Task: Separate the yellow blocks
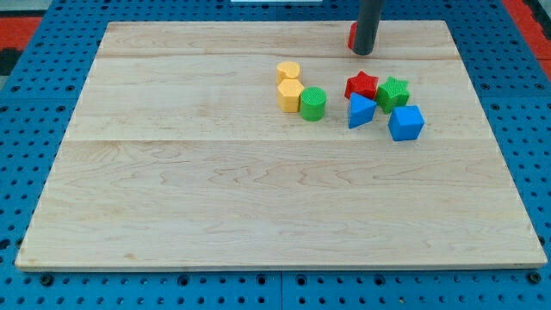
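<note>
Two yellow blocks touch near the board's upper middle: a yellow heart-shaped block and, just below it, a yellow hexagonal block [290, 95]. A green cylinder [312, 103] touches the hexagonal block on its right. My tip [365, 52] is at the view's top, to the upper right of the yellow blocks and apart from them. A red block [352, 36] sits right behind the rod, mostly hidden by it.
To the right of the green cylinder sits a cluster: a red star [362, 84], a green star [393, 91], a blue triangular block [360, 111] and a blue cube [405, 122]. The wooden board [215, 198] lies on a blue pegboard.
</note>
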### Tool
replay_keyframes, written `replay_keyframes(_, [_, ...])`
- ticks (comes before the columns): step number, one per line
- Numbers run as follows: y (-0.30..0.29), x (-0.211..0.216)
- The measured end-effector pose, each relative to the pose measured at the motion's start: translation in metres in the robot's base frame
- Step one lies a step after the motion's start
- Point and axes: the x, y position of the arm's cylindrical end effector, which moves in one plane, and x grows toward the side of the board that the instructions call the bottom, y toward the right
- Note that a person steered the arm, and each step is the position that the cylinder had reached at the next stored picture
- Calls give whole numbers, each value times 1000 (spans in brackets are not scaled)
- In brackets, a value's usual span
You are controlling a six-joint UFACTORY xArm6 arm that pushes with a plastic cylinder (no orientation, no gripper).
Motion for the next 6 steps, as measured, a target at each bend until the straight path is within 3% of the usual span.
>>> replay_keyframes(3, [-94,81])
replay_keyframes(4, [-155,69])
replay_keyframes(6, [-215,53])
